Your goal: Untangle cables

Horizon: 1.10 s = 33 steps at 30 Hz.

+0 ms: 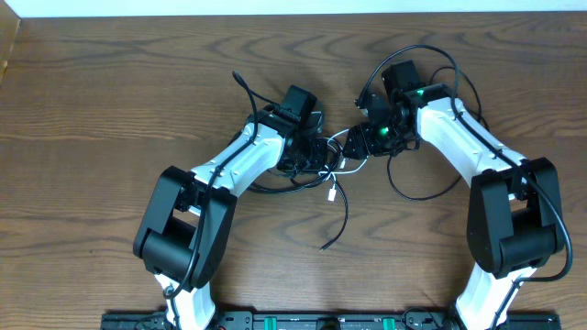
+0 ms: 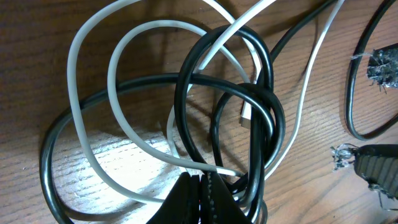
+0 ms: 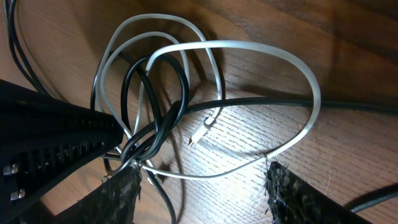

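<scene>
Surface [image 1: 110, 92] fills nearly the whole overhead view. It is dark brown wood, matte, with strong wavy grain running left to right and oval swirls at upper left and lower centre. White strip [image 1: 275, 7] runs along the top of the frame, past the far edge; wall or floor, can't tell. Tan edge [image 1: 6, 46] at upper left, only a sliver of lighter material. Black rail [image 1: 275, 321] along the bottom of the frame, with green bits on it. Overhead light is even, shadows soft. Left wrist view: same wood close up, bright patch [image 2: 118, 168] at lower left, dimmer toward the top. Right wrist view: glare spot [image 3: 249, 134] near centre, shadow band across upper right.
</scene>
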### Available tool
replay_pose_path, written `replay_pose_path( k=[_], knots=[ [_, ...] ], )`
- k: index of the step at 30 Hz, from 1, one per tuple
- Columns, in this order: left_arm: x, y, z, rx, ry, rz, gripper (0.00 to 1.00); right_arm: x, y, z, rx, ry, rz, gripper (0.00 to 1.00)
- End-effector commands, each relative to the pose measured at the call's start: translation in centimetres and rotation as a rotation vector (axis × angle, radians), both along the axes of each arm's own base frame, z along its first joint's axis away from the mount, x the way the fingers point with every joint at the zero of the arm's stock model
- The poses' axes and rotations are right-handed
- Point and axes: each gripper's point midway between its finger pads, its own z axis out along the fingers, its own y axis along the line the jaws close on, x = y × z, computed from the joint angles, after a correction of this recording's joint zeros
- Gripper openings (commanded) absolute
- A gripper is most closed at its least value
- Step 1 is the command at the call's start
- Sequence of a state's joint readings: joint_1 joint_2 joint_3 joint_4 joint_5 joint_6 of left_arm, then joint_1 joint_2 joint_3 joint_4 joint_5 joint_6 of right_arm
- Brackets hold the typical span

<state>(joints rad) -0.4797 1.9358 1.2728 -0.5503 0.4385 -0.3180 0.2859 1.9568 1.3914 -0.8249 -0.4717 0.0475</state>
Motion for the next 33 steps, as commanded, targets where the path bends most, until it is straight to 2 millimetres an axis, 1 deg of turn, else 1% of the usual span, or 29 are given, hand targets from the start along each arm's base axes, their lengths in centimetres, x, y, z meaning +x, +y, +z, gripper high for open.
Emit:
replay_pose_path(
  k=[1,33],
  knots=[
    [-0.49,0.37,-0.89,0.018,0.029,0.011,0.07,-0.29,0.31,-0.35,0.006,0.007,0.018,0.63],
    [-0.26,0.26,-0.85,0.013,0.022,0.018,0.08,-0.18,0.34,-0.34,0.007,0.002,0.018,0.64]
  ],
)
